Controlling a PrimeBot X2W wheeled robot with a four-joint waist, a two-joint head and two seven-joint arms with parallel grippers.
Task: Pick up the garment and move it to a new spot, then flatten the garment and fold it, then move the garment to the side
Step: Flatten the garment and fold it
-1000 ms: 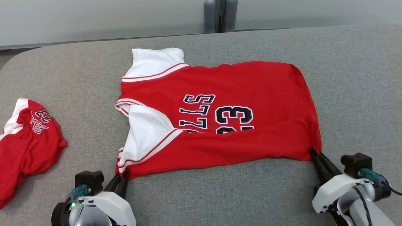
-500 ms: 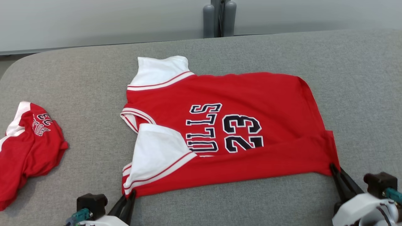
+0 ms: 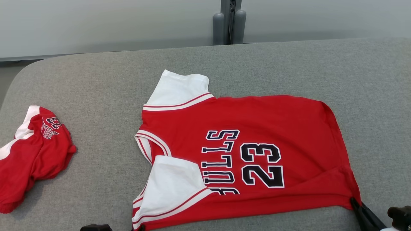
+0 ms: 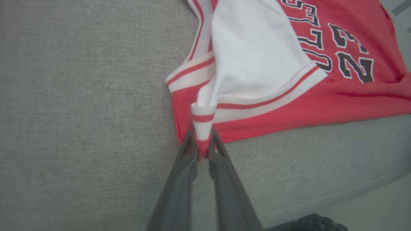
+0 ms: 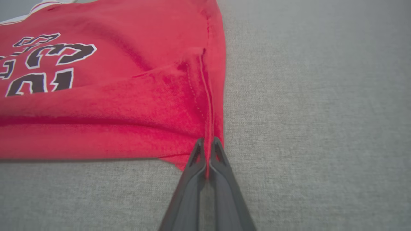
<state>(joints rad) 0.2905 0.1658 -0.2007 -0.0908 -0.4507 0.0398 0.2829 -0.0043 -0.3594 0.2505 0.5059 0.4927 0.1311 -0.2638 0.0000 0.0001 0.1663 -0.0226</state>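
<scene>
- The red shirt [image 3: 257, 125] is lying spread across the middle of the grey table [image 3: 96, 93], with its neck end pointing to the robot's left and its hem to the right.
- Its black lettering [image 3: 221, 160] and the number 23 are facing up, running sideways in the head view.
- The shirt's near long edge is lying turned over onto the front as a narrow red band, and it is covering the edge of the nearest letter.
- The near white sleeve [image 3: 170, 186] is lying folded over the front of the shirt, while the far white sleeve [image 3: 179, 89] is sticking out flat toward the far side of the table.
- The left claw [image 4: 202, 141] is pinching the striped cuff at the shirt's near left corner, with a small bunch of cloth squeezed between its fingers.
- The right claw [image 5: 207, 143] is pinching the near right hem corner, its fingers pressed together on the stitched seam.
- Both claws are sitting low, close to the table surface.
- A second red shirt [image 3: 32, 160] is lying crumpled at the table's far left, well apart from the spread one.
- Two grey posts [image 3: 228, 27] are standing behind the table's far edge.
</scene>
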